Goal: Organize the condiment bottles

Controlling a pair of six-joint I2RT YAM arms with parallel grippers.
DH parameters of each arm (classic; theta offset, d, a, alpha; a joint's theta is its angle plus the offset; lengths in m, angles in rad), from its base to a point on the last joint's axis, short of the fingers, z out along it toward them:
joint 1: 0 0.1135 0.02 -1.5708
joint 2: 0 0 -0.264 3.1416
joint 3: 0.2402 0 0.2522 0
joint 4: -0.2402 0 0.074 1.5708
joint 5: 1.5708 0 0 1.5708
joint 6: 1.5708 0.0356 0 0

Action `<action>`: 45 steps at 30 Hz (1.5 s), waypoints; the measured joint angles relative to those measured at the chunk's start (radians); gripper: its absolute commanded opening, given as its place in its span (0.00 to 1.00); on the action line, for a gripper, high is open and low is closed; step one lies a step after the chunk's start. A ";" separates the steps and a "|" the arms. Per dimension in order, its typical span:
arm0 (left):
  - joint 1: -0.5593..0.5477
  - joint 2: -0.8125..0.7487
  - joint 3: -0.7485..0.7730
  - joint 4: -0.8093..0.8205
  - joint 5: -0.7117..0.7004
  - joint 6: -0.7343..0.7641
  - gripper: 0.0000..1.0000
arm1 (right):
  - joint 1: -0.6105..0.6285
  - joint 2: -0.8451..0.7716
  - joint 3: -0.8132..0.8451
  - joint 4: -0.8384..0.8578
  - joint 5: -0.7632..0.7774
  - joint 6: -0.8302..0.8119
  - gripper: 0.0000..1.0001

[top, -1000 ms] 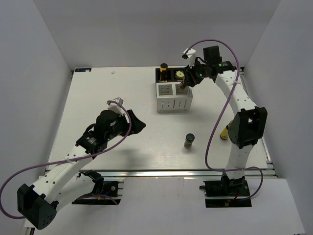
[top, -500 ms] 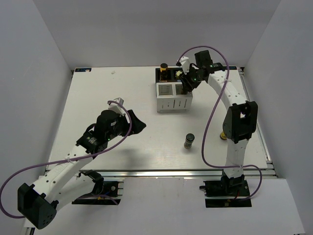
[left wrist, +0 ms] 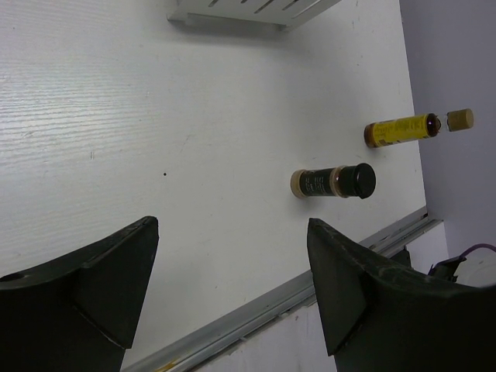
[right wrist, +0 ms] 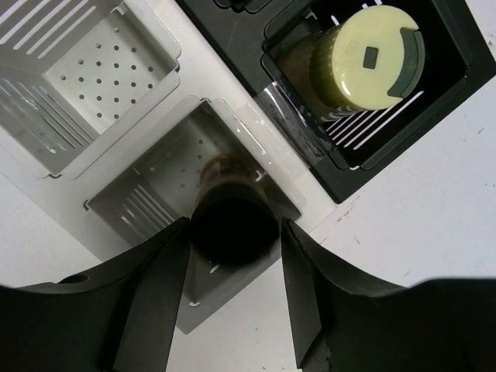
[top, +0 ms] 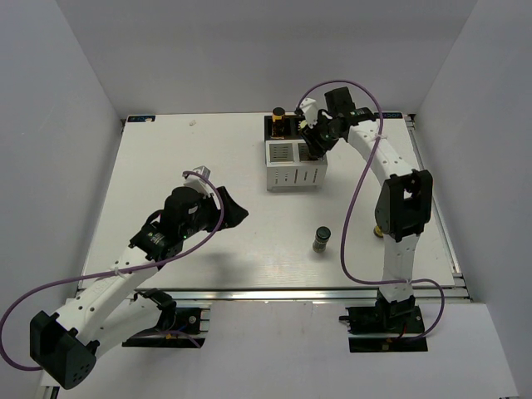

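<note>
My right gripper [right wrist: 234,232] is opening around a dark-capped brown bottle [right wrist: 231,221] that stands upright, its base inside the front right compartment of the white organizer [right wrist: 147,205]. In the top view this gripper [top: 314,141] is over that rack [top: 283,174]. A yellow-lidded jar [right wrist: 373,56] stands in the black tray [right wrist: 453,74] behind. A brown bottle [top: 279,121] stands in the tray's left cell. My left gripper [left wrist: 232,232] is open and empty above the table [top: 233,209]. A dark-capped spice bottle [left wrist: 333,182] stands on the table [top: 322,239]. A yellow bottle [left wrist: 397,130] stands near the right edge.
A tan cap [left wrist: 460,118] sits on the yellow bottle's neck. The other front white compartment [right wrist: 97,77] holds nothing. The right arm's lower link [top: 406,208] partly hides the yellow bottle in the top view. The table's metal front rail [top: 266,293] runs along the near edge.
My right gripper has moved down with the dark-capped bottle, from above the organizer to its front right white compartment. The left arm has not moved.
</note>
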 measured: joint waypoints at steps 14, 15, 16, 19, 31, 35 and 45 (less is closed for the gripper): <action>0.000 -0.003 0.000 -0.011 -0.004 -0.007 0.90 | 0.000 0.002 -0.002 0.033 0.027 0.001 0.62; 0.000 -0.003 0.000 -0.011 -0.004 -0.008 0.90 | 0.000 0.002 -0.002 0.033 0.022 0.002 0.62; 0.000 -0.004 0.000 -0.011 -0.004 -0.007 0.90 | 0.000 0.001 -0.002 0.032 0.013 0.003 0.62; 0.000 -0.006 0.000 -0.013 -0.005 -0.008 0.90 | -0.001 -0.029 -0.022 0.035 -0.056 0.005 0.61; -0.002 -0.040 0.000 -0.021 -0.013 -0.008 0.91 | -0.010 -0.622 -0.533 -0.091 -0.529 -0.371 0.66; -0.003 -0.041 -0.010 -0.016 -0.013 -0.007 0.91 | -0.010 -0.667 -0.732 -0.209 -0.561 -0.512 0.78; -0.004 -0.041 -0.028 -0.009 -0.013 -0.007 0.91 | -0.009 -0.729 -0.903 -0.185 -0.518 -0.486 0.89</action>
